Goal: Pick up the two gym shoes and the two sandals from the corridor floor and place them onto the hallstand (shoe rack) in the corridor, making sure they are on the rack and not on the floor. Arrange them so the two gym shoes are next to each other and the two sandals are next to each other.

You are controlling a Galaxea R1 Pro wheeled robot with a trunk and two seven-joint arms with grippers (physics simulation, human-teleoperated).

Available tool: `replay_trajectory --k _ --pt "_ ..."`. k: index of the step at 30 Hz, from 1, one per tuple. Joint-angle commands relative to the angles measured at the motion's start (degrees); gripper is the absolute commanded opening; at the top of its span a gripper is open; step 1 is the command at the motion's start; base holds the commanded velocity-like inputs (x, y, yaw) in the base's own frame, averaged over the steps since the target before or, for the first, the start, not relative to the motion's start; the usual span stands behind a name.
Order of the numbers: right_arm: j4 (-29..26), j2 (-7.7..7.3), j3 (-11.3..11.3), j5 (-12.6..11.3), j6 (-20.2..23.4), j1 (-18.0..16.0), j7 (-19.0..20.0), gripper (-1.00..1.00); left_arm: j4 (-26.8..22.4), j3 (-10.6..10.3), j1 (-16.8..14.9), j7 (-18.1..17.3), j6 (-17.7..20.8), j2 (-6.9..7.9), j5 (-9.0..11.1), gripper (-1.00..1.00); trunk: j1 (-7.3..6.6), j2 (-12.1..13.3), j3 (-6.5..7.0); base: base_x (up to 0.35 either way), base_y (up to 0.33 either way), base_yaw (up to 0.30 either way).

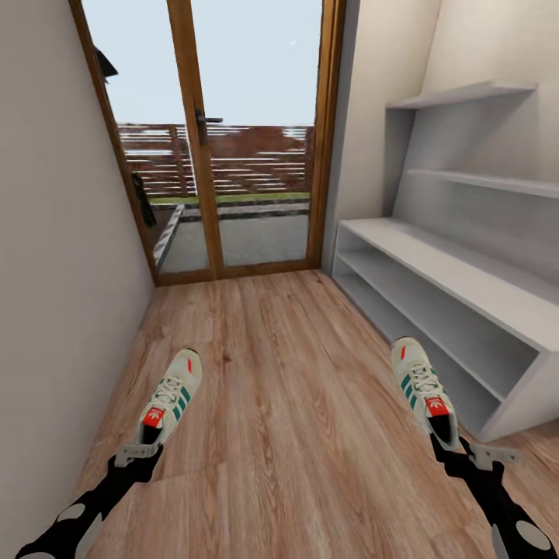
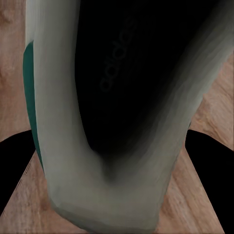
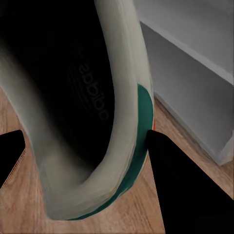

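L gripper [image 1: 140, 453] was clamped on heel of left gym shoe [image 1: 171, 405], dark fingers [image 2: 14, 168] either side of the heel collar in L wrist view. Shoe was held above corridor floor [image 1: 287, 365], toe pointing far, near left wall [image 1: 54, 272].

R gripper [image 1: 463, 453] was clamped same way on right gym shoe [image 1: 420, 390]; one finger [image 3: 187, 187] touched the green heel patch in R wrist cam, other finger on opposite side.

That shoe was up off the floor, just left of hallstand [image 1: 466, 287], near its open lower shelf. Both hallstand shelves + 2 upper wall shelves bare. Glass door [image 1: 233, 140] w/ wood frame at far end, fence behind it.
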Motion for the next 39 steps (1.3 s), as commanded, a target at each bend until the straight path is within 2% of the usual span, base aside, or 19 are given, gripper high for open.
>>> replay_trajectory --k 1,2,3,6,9,13,14,17,24,39 --pt "0.27 0.2 -0.23 0.47 -0.24 -0.06 0.29 -1.0 0.08 0.53 -0.03 -0.27 -0.27 -0.18 -0.5 -1.0 0.02 -0.02 -0.05 0.334 0.096 -0.001" --pt "0.86 0.61 -0.17 0.47 -0.26 -0.06 0.26 -1.0 0.13 0.5 -0.02 -0.3 -0.31 -0.39 -0.53 -1.0 0.02 -0.02 -0.05 0.334 0.088 -0.001" --pt "1.82 1.66 -0.1 0.49 -0.32 -0.06 0.25 -1.0 0.3 0.51 0.0 -0.32 -0.36 -0.5 -0.51 -1.0 0.02 -0.02 -0.05 0.334 0.08 0.0" --pt "4.04 5.62 -0.02 0.71 -1.49 -0.06 0.23 -1.0 0.74 0.51 0.23 -0.34 -0.98 -0.79 -0.48 -1.0 0.02 -0.02 -0.05 0.334 0.038 0.0" --pt "5.88 7.21 0.0 0.85 -4.32 -0.06 0.23 -1.0 0.6 0.54 0.92 -0.29 -1.98 -1.08 -0.48 -1.0 0.02 -0.02 -0.05 0.334 0.012 0.0" --pt "10.64 8.02 0.12 0.84 -8.48 -0.06 0.16 -1.0 0.61 0.63 1.39 -0.04 -3.03 -1.2 -0.45 -1.0 0.02 -0.02 -0.05 0.334 0.003 0.0" --pt "11.7 8.6 0.19 0.85 -9.56 -0.06 0.15 -1.0 0.72 0.64 1.45 0.43 -3.22 -1.21 -0.46 -1.0 0.02 -0.02 -0.05 0.333 0.001 -0.007" --pt "12.42 9.68 0.19 0.89 -10.33 -0.06 0.13 -1.0 0.81 0.65 1.49 2.12 -3.39 -1.25 -0.43 -1.0 0.02 -0.02 -0.05 0.242 0.0 -0.095" --pt "12.82 10.27 0.12 0.91 -10.71 -0.06 0.07 -1.0 0.55 0.65 1.51 3.77 -3.47 -1.23 -0.47 -1.0 0.02 -0.02 -0.05 0.051 0.0 -0.253" --pt "12.89 9.93 -0.01 0.83 -10.7 -0.06 0.11 -1.0 0.27 0.65 1.51 3.87 -3.48 -1.14 -0.44 -1.0 0.02 -0.02 -0.05 0.001 0.0 -0.294"
